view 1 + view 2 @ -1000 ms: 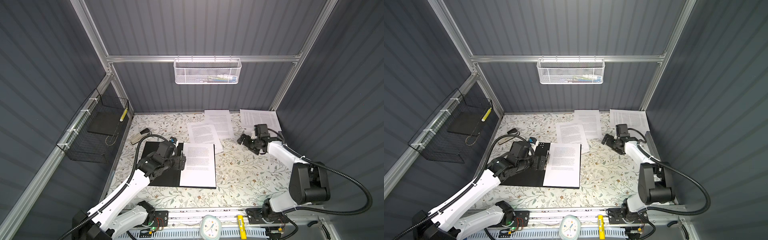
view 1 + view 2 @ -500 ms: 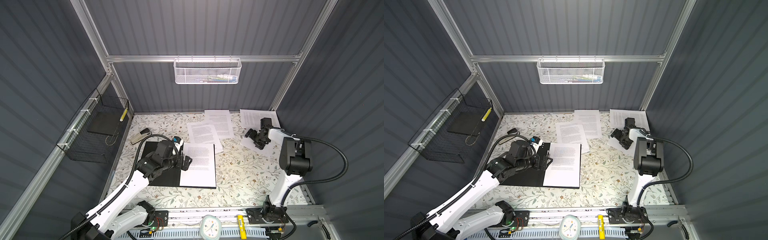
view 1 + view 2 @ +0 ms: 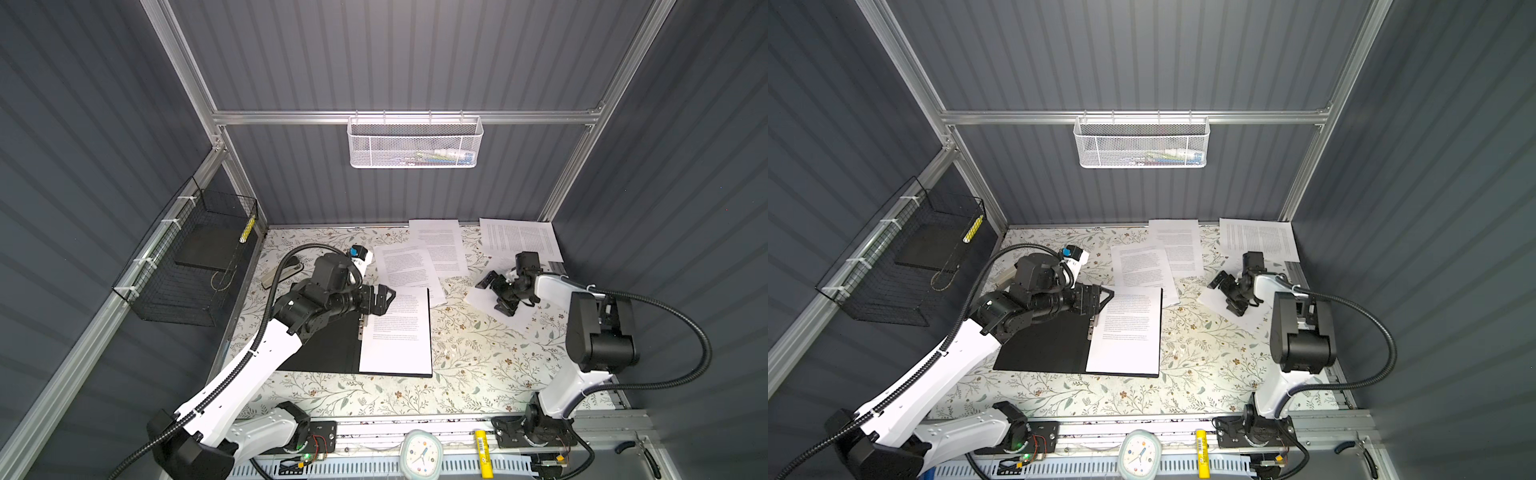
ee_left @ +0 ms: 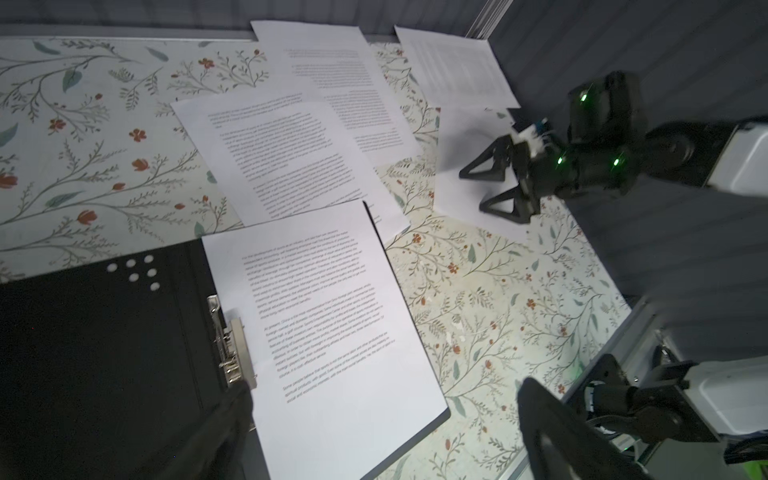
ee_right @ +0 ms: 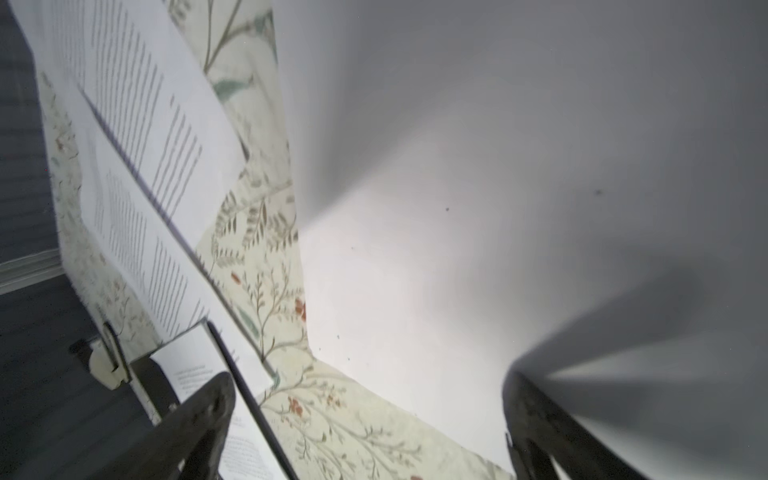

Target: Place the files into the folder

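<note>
The folder lies open, black inside, with a metal clip at its spine. One printed sheet rests on its right half. My left gripper hovers open over the sheet's top left corner, holding nothing. Loose files lie behind the folder and in the back right corner. My right gripper stands open low over a blank white sheet.
A black wire basket hangs on the left wall and a white mesh basket on the back rail. A grey stapler-like object lies at the back left. A clock and a yellow item sit on the front rail.
My left gripper has moved right, from over the black half to the sheet's top corner. The right arm's elbow has swung upright while its gripper stayed over the blank sheet.
</note>
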Tool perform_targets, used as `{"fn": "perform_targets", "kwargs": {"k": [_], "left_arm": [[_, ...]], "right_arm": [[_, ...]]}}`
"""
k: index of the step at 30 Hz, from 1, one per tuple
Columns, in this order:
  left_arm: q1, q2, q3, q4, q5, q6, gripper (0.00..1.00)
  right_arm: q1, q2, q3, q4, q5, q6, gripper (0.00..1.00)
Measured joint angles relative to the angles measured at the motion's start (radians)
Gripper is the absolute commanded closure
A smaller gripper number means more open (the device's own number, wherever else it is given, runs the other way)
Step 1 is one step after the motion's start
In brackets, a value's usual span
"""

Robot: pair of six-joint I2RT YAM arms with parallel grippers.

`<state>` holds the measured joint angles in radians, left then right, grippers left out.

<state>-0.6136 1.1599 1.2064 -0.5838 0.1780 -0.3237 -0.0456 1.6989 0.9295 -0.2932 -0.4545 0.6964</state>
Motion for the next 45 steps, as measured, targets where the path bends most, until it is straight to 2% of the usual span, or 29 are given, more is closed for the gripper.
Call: {"fn": "perform_targets", "kwargs": {"k": [5,9,13,15,20,25,31,34,40,45], "left_arm": [[0.0,0.097,0.126,0.007,0.091,-0.01,0.0],[-0.001,0.197,0.163,0.01,0.175,-0.022,0.0],[-0.05,0.33,0.179,0.027,0.223,-0.048,0.0],[-0.105,0.411,0.215,0.035,0.229,-0.056,0.0],[-0.253,0.629,0.332,0.082,0.241,-0.079,0.0],[-0.349,0.866,0.468,0.103,0.233,-0.098,0.0],[-0.397,1.097,0.616,0.1,0.217,-0.116,0.0],[-0.404,1.146,0.626,0.102,0.218,-0.127,0.0],[-0.405,1.15,0.623,0.127,0.206,-0.155,0.0],[-0.406,1.086,0.502,0.208,0.158,-0.161,0.0]], "right_arm": [[0.103,-0.228,-0.261,0.076,-0.049,0.041,0.01],[0.16,-0.443,-0.412,0.003,-0.064,0.056,0.01],[0.119,-0.615,-0.397,-0.13,-0.009,0.026,0.01],[0.058,-0.632,-0.335,-0.16,-0.001,0.001,0.01],[-0.083,-0.484,-0.166,-0.141,-0.008,-0.059,0.01],[-0.103,-0.343,-0.09,-0.096,0.091,-0.089,0.01],[-0.116,-0.159,0.076,-0.088,0.243,-0.138,0.01],[-0.119,-0.103,0.141,-0.089,0.292,-0.159,0.01],[-0.123,-0.025,0.19,-0.095,0.364,-0.182,0.01],[-0.138,0.076,0.273,-0.121,0.407,-0.212,0.01]]}}
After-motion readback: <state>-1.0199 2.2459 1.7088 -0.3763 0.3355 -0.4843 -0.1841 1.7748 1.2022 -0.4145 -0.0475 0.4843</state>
